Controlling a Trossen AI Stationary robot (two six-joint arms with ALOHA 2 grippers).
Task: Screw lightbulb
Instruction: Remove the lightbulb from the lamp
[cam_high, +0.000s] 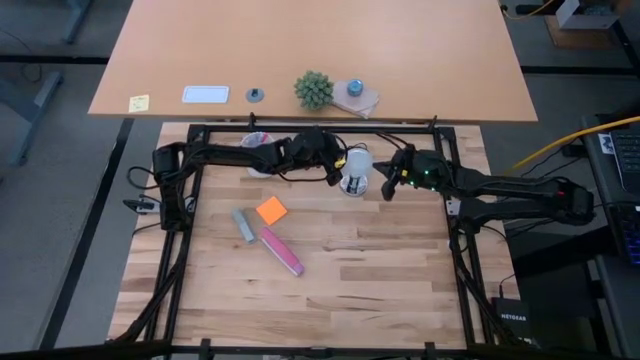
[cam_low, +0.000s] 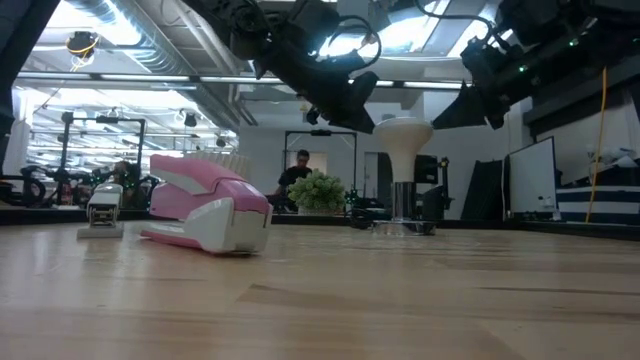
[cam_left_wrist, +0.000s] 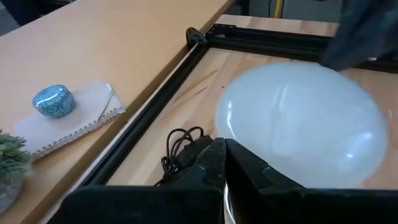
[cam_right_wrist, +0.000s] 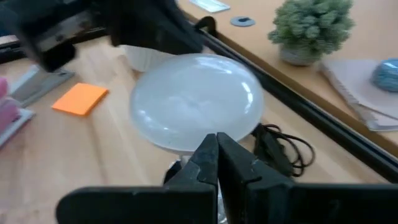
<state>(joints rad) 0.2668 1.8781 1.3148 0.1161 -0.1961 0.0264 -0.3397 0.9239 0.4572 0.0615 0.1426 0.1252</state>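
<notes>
High view: the lightbulb stands at the table's far edge, my left gripper and right gripper flanking it. Low view: it sits upright on its socket. Wrist views: both claws pinched closed, empty. I'd part one around the dome, then twist gently.

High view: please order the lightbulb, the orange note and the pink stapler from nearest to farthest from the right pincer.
From the right pincer:
1. lightbulb, just beside it, toward the left arm.
2. orange note, mid-table.
3. pink stapler, nearer the front edge.
</notes>
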